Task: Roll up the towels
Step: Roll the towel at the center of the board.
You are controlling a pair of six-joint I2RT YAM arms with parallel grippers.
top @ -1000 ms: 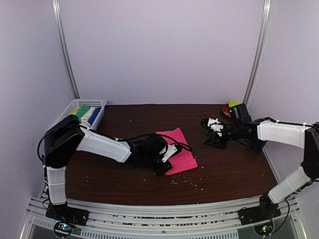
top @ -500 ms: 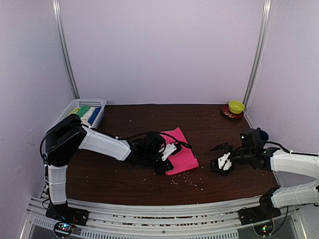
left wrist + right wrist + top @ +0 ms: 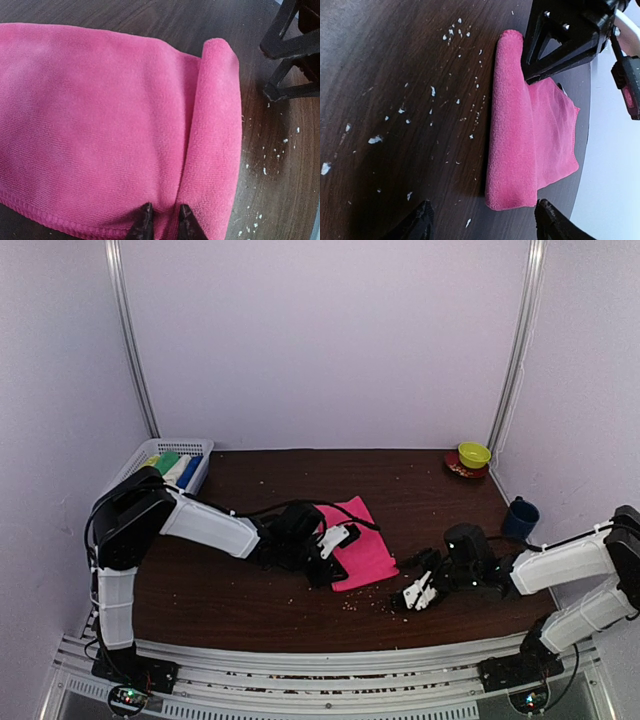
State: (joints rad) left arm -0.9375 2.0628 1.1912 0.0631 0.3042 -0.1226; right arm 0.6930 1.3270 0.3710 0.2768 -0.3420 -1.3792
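A hot pink towel (image 3: 365, 545) lies mid-table, its near edge turned over into a thick fold (image 3: 215, 140). My left gripper (image 3: 164, 220) is shut on the pink towel at the left end of that fold, both tips pressed into the cloth; in the top view the left gripper (image 3: 328, 568) sits at the towel's left near corner. My right gripper (image 3: 485, 225) stands wide open, low over the table, just short of the fold's other end (image 3: 512, 195), touching nothing. From above, the right gripper (image 3: 415, 582) is right of the towel. Other rolled towels (image 3: 170, 466) stand in the basket.
A white mesh basket (image 3: 190, 448) sits at the far left corner. A green bowl on a red saucer (image 3: 473, 455) and a dark blue cup (image 3: 520, 517) stand along the right side. Pale crumbs (image 3: 402, 120) dot the dark wooden table (image 3: 250, 610).
The right arm swung from the far right corner forward and left to the towel's right end, dropping low, with its jaws wider. The left gripper stayed on the towel.
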